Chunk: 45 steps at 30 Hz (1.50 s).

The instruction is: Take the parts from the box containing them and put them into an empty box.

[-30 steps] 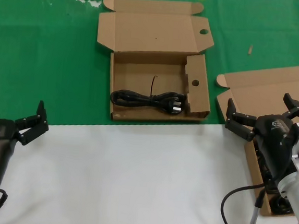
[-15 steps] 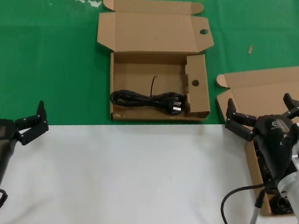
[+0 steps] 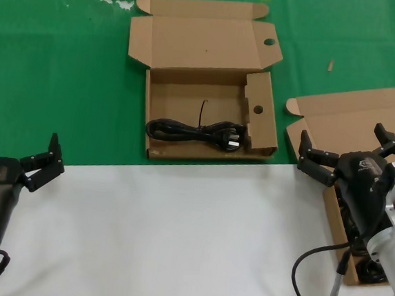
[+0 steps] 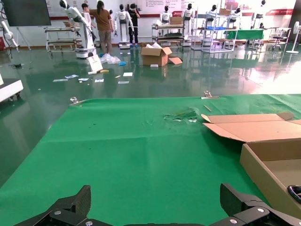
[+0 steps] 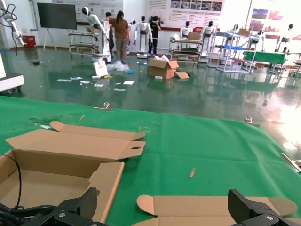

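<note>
Left gripper (image 3: 44, 162): parked low on your left over the white tabletop (image 3: 176, 229), fingers spread, holding nothing. No risk there as long as you leave it out of the lane.

Right gripper (image 3: 346, 150): fingers wide apart, empty, hovering over the shallow plain-lidded brown cardboard box (image 3: 345, 116) at your right edge. This is where it can go wrong:
- The arm covers most of that box in the head view. Only a patch of the black looped power cables (image 3: 372, 272) shows at the near corner, and the wrist view doesn't show them at all. You'd be descending almost blind.
- If you pinch one loop rather than the whole bundle, it likely unwinds on the lift. The plug end then drags and can catch the box wall, pulling the light box along.
- Jaws this wide near the folded-back lid can clip the cardboard and shift or fold it.
- The robot's own black lead (image 3: 311, 269) hangs beside the box. Don't take it for a part.

Further out, centre: the shallow brown cardboard box with round holes (image 3: 193, 44), lid open, on the green cloth (image 3: 53, 59). One black cable bundle (image 3: 192, 131) lies along its near wall, just beside the inner cardboard partition (image 3: 259, 112). Release too low or too far right and the next bundle probably lands on the partition or hangs over the rim. Aim for the bare floor behind the bundle that's there.
</note>
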Motion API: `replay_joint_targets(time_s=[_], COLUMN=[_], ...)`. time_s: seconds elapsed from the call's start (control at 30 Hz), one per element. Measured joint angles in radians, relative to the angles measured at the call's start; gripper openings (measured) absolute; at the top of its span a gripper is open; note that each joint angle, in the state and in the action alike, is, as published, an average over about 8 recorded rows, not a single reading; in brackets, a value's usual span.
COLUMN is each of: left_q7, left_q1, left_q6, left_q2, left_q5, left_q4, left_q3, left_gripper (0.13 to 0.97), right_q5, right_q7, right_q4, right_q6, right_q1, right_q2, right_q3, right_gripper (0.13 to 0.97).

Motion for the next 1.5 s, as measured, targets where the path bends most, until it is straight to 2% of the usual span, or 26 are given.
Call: replay_joint_targets(time_s=[1.5], left_q7=[0.000], left_q1=[0.000], left_q6=[0.000], left_q2=[0.000], left_q5=[0.000], left_q4=[0.000], left_q3=[0.000], left_gripper=[0.966], right_q5=[0.000], right_q7=[0.000], right_q4=[0.000], right_q6=[0.000], right_q1=[0.000], right_q2=[0.000], right_q3=[0.000], right_gripper=[0.966])
